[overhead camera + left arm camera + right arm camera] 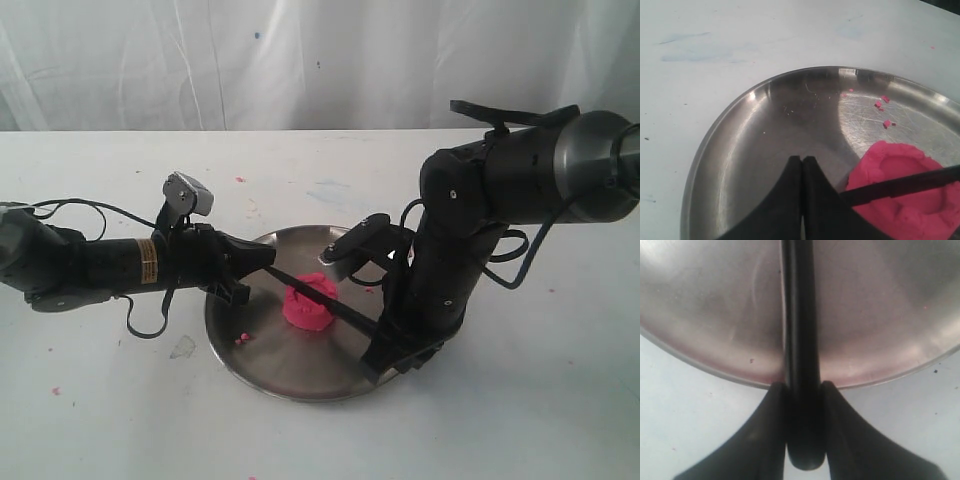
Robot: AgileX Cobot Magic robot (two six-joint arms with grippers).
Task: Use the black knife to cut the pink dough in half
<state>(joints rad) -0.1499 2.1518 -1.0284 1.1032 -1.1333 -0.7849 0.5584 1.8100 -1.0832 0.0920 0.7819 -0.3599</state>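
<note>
Exterior view: one pink dough (309, 303) sits on one round steel plate (262, 358), which lies on the white table (100, 420) nearer the front edge than the back. The dough is a squat, bright pink lump with an uneven top. One black knife (352, 316) lies across it, a slim dark bar pressed into the top of the lump. The right gripper (392, 352) holds the handle end at the plate's front-right rim; the left gripper (262, 257) meets the blade's tip end over the plate's left side. Two arms in all. A few tiny pink crumbs (241, 340) lie on the plate's left part; more specks dot the table.

Left wrist view: left gripper (802, 167) jaws are pressed together with only a thin seam between them; nothing is seen between the tips. The knife (900, 184) runs from just beside the jaws over the dough (900, 210), sunk into a groove in its soft surface. The dough lies close beside the jaws, on the plate (770, 140). About five crumbs (885, 111) lie beyond it on the steel.

Right wrist view: right gripper (802, 405) jaws are clamped on the knife's straight black handle (800, 340), one finger on each side, the butt end protruding behind them. The handle extends over the plate (715, 300) rim. The dough is not in this view.
</note>
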